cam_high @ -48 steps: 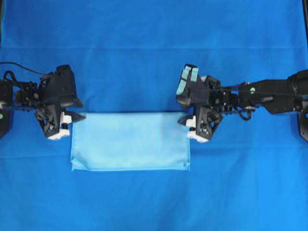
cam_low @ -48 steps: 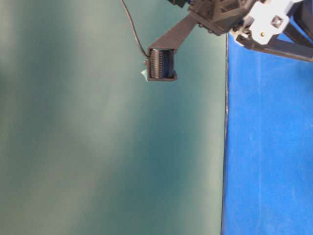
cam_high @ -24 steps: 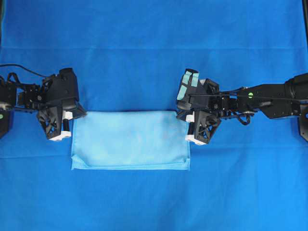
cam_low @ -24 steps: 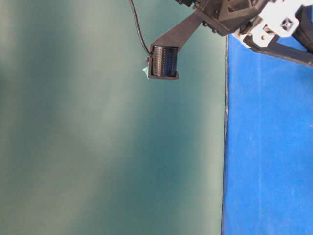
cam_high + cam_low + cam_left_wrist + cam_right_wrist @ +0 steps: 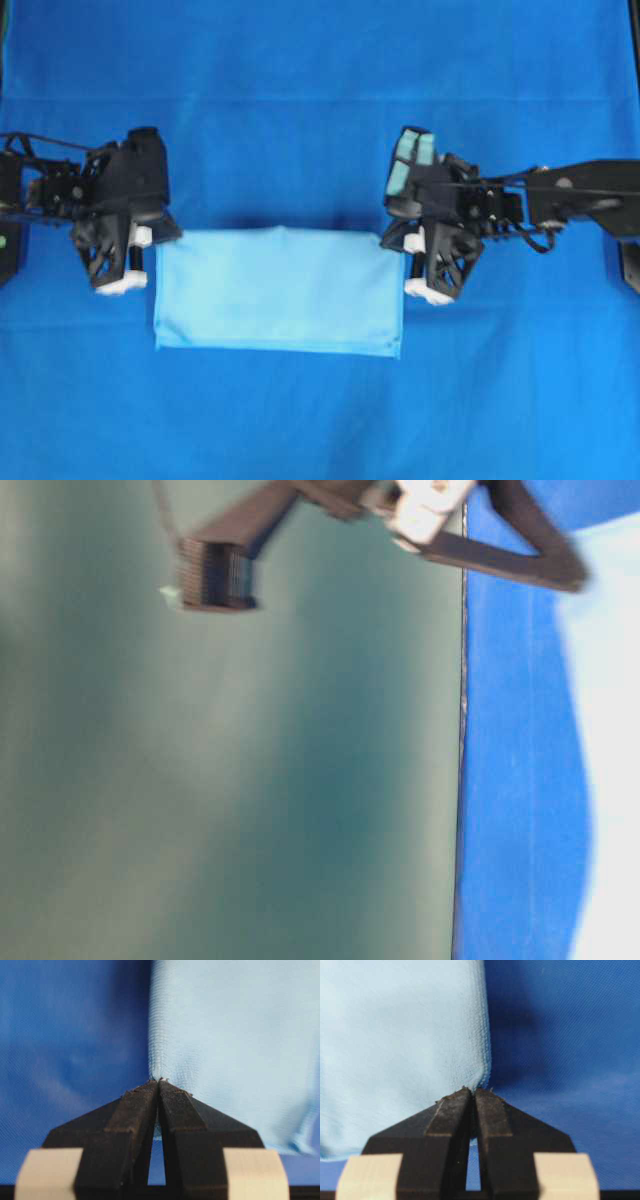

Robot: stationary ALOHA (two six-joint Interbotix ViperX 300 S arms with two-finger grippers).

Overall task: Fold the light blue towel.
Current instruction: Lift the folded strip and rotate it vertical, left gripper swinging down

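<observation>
The light blue towel (image 5: 278,292) lies folded into a wide rectangle on the deep blue cloth. My left gripper (image 5: 158,238) is shut on its far left corner. In the left wrist view the left gripper (image 5: 159,1081) pinches the hem, and the light blue towel (image 5: 230,1035) stretches away from it. My right gripper (image 5: 393,240) is shut on the far right corner. The right wrist view shows the right gripper (image 5: 473,1090) closed on the corner of the light blue towel (image 5: 400,1035). At table level the light blue towel (image 5: 612,730) shows as a pale blur at the right.
The deep blue background cloth (image 5: 320,100) covers the whole table. At table level its edge (image 5: 463,780) meets a dark green surface (image 5: 230,780). A blurred arm part (image 5: 215,575) hangs at the top.
Both grippers have gone from open to shut on the towel's far corners. They have risen slightly, and the towel has come up into the table-level view.
</observation>
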